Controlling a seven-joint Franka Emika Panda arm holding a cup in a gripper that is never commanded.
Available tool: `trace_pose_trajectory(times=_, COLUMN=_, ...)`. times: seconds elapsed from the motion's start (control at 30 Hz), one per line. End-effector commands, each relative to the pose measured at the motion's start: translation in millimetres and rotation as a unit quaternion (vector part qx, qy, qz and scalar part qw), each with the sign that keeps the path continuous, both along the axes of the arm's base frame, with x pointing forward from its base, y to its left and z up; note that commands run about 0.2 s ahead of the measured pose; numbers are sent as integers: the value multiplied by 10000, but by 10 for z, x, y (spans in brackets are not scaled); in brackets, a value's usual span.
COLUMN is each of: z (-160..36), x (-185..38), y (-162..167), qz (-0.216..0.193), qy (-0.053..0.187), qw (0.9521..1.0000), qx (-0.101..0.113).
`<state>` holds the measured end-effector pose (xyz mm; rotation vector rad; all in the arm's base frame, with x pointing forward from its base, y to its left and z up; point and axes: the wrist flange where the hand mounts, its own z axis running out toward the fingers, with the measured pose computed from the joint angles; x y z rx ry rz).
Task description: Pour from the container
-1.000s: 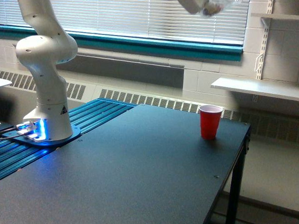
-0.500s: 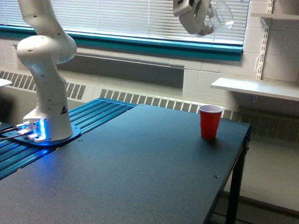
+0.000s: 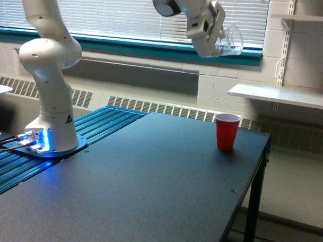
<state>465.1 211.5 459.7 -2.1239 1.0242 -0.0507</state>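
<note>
Approach step. White gripper [image 3: 218,40], upper centre of frame, clamped on the small clear plastic cup [image 3: 230,40], held tilted well above the upright red plastic cup [image 3: 227,131] at the dark table's [image 3: 153,190] right edge. Next move likely calls for lowering over the red cup before tipping further.

The arm [image 3: 41,29] is cut off by the top edge.

No legible text; small unreadable sticker on robot base [image 3: 55,130].
</note>
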Motion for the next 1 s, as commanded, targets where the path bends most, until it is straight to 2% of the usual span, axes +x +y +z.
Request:
trace_pose_trajectory(times=0.03, z=-99, x=-49, y=187, qz=117, qy=57, qw=9998, qx=118)
trace_pose_trajectory(times=0.17, z=-234, x=-88, y=305, qz=194, qy=183, qw=9995, qx=165)
trace_pose_trajectory(times=0.27, z=-286, x=-81, y=358, qz=161, qy=202, qw=9992, qx=320)
trace_pose_trajectory(times=0.73, z=-926, x=-136, y=570, qz=247, qy=733, qw=9969, qx=146)
trace_pose_trajectory(times=1.0, z=-1159, x=-138, y=600, qz=237, qy=917, qw=9954, qx=105)
